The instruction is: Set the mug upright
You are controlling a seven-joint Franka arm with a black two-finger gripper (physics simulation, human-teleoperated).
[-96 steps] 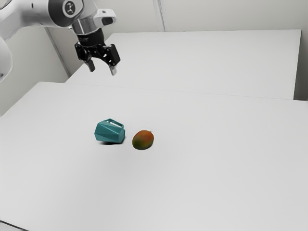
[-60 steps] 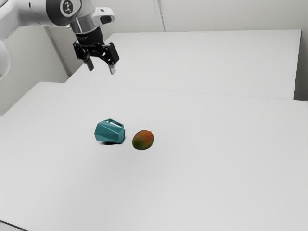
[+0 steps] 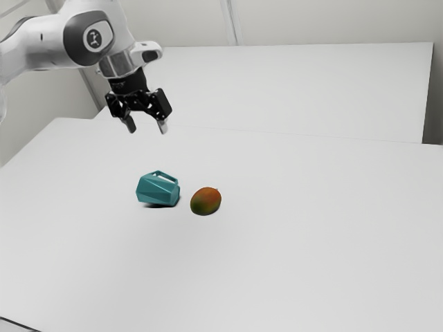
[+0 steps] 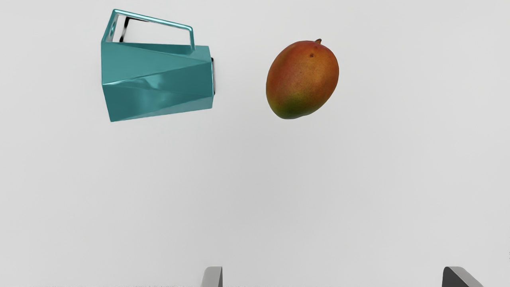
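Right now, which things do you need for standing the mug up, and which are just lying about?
For the job:
the mug, teal, lying on its side
my tool, open, holding nothing

Just lying about:
the mango, next to the mug, not touching it

Mug [image 4: 159,83]: was teal, with paler glints along its edges.
Mango [image 4: 303,79]: was mottled red-orange, shading to green opposite its stem; one dark speck showed.
Stem [image 4: 318,41]: was brown.
Table [image 3: 277,263]: was plain pale grey.
Gripper [image 3: 147,128]: was mostly black.
Arm [image 3: 41,45]: was white, dark-banded.
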